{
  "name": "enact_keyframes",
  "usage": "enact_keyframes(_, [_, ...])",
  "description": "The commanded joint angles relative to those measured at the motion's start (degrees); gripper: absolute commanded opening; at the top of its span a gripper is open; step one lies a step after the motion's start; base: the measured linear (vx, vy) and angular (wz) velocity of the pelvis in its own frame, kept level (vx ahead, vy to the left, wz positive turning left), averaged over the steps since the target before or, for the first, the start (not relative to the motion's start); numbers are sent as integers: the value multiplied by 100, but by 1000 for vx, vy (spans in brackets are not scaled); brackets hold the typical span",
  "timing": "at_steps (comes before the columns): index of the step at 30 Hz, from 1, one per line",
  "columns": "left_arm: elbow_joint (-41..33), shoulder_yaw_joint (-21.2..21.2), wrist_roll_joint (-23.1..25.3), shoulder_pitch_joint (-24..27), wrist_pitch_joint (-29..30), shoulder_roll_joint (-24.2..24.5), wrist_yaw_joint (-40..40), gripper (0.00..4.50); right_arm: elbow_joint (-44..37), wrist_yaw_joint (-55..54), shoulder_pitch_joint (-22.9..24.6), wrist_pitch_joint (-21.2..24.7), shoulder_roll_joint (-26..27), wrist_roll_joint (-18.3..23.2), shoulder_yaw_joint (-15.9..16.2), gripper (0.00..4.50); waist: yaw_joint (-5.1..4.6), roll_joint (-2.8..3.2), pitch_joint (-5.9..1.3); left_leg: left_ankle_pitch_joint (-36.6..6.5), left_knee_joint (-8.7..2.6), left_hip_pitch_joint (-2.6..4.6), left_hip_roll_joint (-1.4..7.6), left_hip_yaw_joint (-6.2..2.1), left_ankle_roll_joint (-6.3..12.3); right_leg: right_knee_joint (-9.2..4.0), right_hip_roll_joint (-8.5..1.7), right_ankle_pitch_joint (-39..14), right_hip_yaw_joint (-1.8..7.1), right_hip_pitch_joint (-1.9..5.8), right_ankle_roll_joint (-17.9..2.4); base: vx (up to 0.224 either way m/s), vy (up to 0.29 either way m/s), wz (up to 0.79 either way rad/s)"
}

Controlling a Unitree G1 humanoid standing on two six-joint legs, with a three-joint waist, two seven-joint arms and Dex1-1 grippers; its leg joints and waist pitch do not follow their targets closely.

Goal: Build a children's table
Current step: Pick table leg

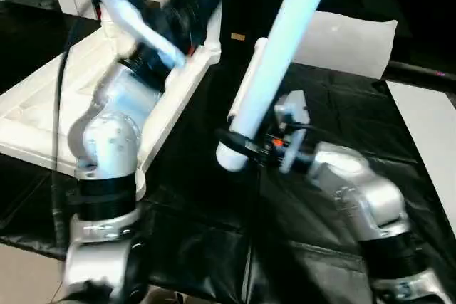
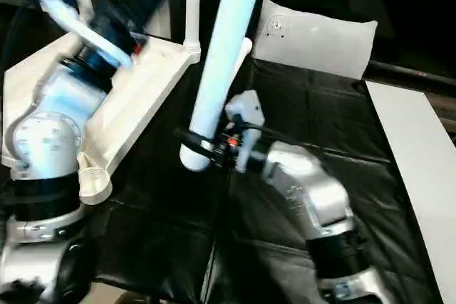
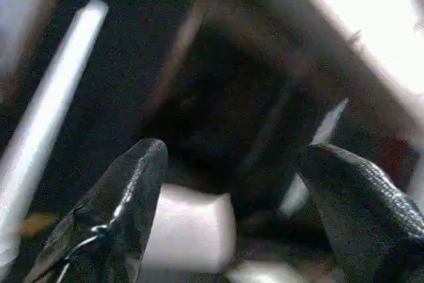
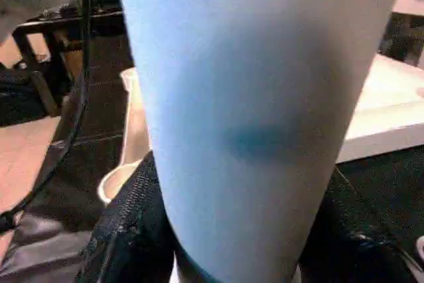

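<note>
A leg (image 1: pixel 274 55) is clamped near its narrow end by the right gripper (image 1: pixel 246 149); the left gripper's (image 3: pixel 228 183) fingers are spread, empty, over the tabletop (image 1: pixel 43 97).

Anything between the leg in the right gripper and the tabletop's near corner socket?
Nothing visible. The right gripper holds the leg near its narrow end, tilted upright over black cloth. The open corner socket lies to its left, beside the left forearm.

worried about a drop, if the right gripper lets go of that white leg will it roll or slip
The leg is round and smooth, so it would likely slip through the right gripper and roll. It stands tall, held near its lower end, so probably top-heavy. It looks stiff, not floppy.
</note>
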Motion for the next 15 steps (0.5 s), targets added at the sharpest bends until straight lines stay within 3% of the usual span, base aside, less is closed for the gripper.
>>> enact_keyframes(1, [142,-498,476,23,-12,50,127,373,11,-162,-42,-169,21,-218,32,193,-46,74,-383,-882,-499,146,393,-131,-210,-454,-640,-1145,318,196,-648,0,0,0])
enact_keyframes(4, [40,-1029,757,36,-19,-5,-16,373,156,-473,-47,-297,83,-581,192,193,-34,86,-385,-882,-499,144,392,-124,-252,-452,-671,-1036,328,202,-759,0,0,0])
enact_keyframes(9, [-249,-1327,714,46,-78,-161,-303,373,375,-699,-65,-342,178,-782,188,193,-52,75,-370,-981,-492,117,378,-115,-232,-463,-676,-1071,337,223,-837,0,0,0])
enact_keyframes(14, [-45,-990,668,75,-162,-233,-50,373,290,-678,-83,-139,198,-629,100,193,-116,83,-372,-1011,-489,108,367,-122,-174,-473,-646,-1097,330,237,-833,0,0,0])
enact_keyframes(15, [-1,-932,661,75,-176,-219,-39,390,267,-665,-86,-80,203,-581,73,193,-134,86,-375,-1019,-488,109,365,-127,-169,-469,-640,-1078,326,234,-843,0,0,0])
